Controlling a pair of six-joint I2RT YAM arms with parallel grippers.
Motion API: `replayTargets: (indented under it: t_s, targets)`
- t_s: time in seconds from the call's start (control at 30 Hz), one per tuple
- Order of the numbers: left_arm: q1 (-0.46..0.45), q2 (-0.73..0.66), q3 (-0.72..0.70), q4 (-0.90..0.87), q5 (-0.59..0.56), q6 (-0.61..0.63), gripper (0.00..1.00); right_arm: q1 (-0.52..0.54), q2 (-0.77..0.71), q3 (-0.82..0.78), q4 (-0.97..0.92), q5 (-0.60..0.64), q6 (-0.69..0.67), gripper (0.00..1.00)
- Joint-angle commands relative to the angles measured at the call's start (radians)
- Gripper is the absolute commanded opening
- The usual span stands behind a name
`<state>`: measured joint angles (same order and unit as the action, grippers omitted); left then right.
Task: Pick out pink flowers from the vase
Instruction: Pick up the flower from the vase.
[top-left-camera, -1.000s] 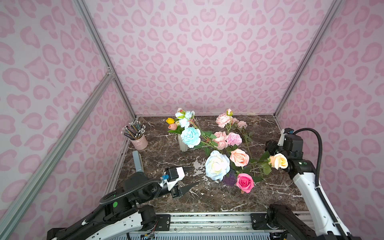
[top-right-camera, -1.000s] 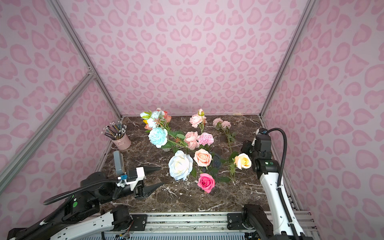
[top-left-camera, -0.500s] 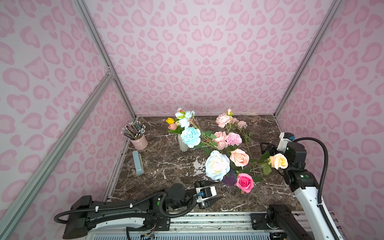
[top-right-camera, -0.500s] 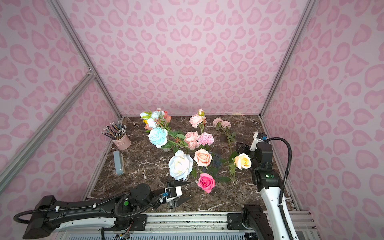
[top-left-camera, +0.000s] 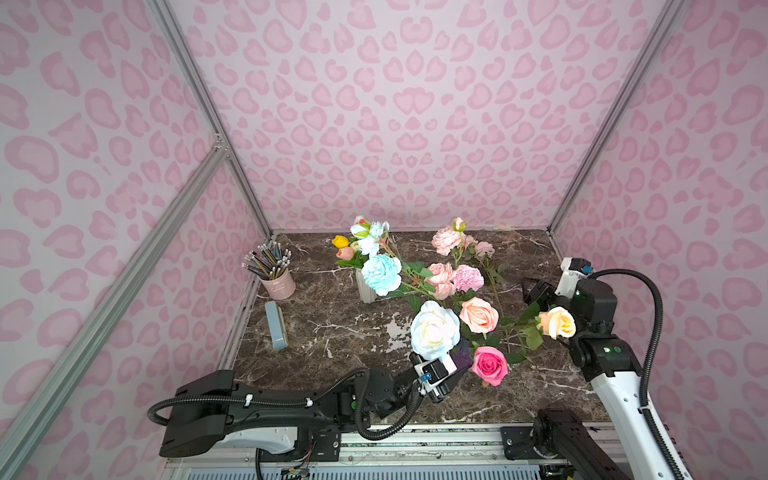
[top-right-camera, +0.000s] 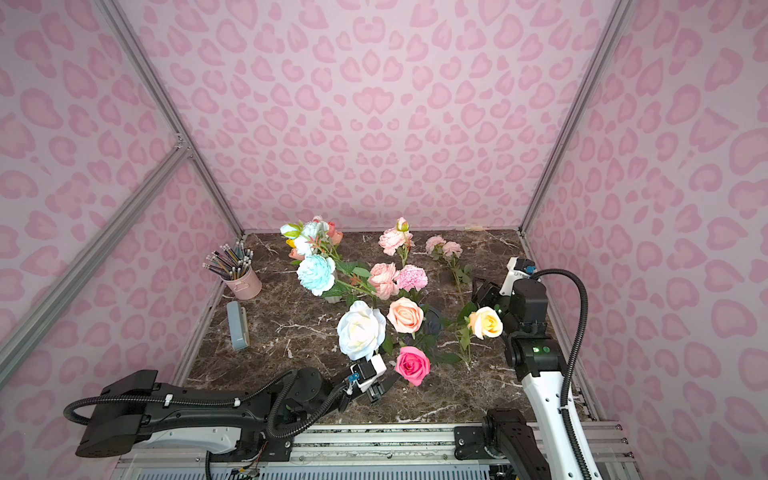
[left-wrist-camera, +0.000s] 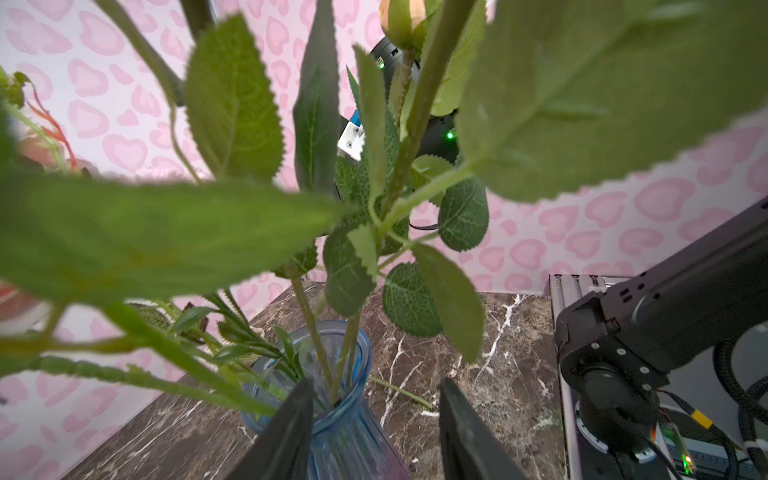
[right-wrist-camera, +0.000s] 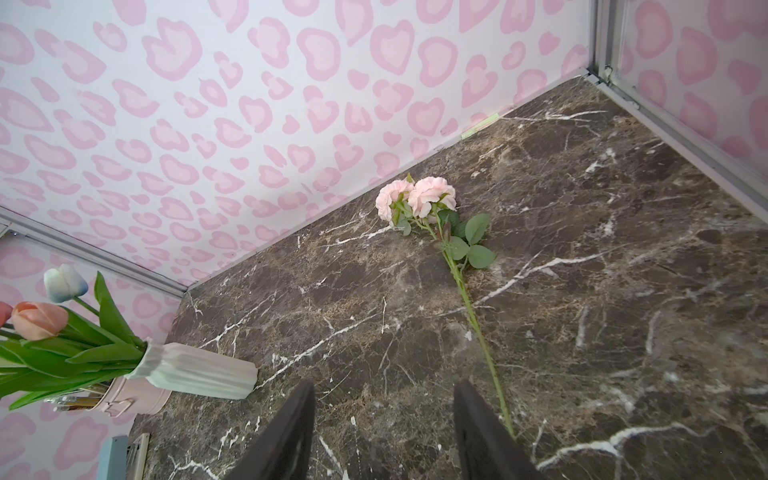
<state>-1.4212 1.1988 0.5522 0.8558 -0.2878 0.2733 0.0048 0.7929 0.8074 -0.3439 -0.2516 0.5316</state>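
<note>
A blue glass vase (left-wrist-camera: 332, 419) holds green stems under a bouquet near the table's front. Among its blooms are a magenta pink rose (top-left-camera: 490, 365), a frilly pink carnation (top-left-camera: 468, 277) and a pink peony (top-left-camera: 441, 279). My left gripper (left-wrist-camera: 377, 380) is open, its fingers short of the vase and above it, among the bouquet's leaves; in a top view the left gripper (top-left-camera: 459, 368) sits below the white rose (top-left-camera: 434, 330). A pale pink stem (right-wrist-camera: 415, 197) lies on the marble. My right gripper (right-wrist-camera: 384, 384) hangs open and empty beside that stem.
A white ribbed vase (top-left-camera: 365, 289) at the back holds tulips and a blue bloom (top-left-camera: 380, 274). A peach rose (top-left-camera: 478, 314) and a yellowish rose (top-left-camera: 557, 322) stand in the bouquet. A pink pencil cup (top-left-camera: 277, 282) and grey-blue case (top-left-camera: 276, 319) sit at the left.
My left arm has swung from the front left to the right along the table's front edge, toward the blue vase under the bouquet. The right arm has barely shifted.
</note>
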Motion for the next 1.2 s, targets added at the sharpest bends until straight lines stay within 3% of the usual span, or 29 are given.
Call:
replayTargets:
  t_s: [0.0,0.37,0.5,0.8,1.17]
  targets:
    - [0.008,0.030,0.016,0.096,-0.011,-0.021,0.49,0.003,-0.002,0.004,0.020,0.012,-0.002,0.55]
    - [0.072,0.154,0.085,0.162,0.002,-0.076,0.40,0.004,-0.024,-0.017,0.042,0.008,0.005,0.55]
    - [0.081,0.183,0.097,0.180,-0.003,-0.084,0.33,0.004,-0.027,-0.013,0.037,0.011,0.001,0.55]
    - [0.081,0.133,0.070,0.148,0.006,-0.082,0.12,0.004,-0.044,-0.008,0.034,0.028,-0.009,0.55]
    - [0.082,0.017,0.081,0.024,0.062,-0.069,0.09,0.011,-0.069,0.029,0.008,0.070,-0.025,0.55]
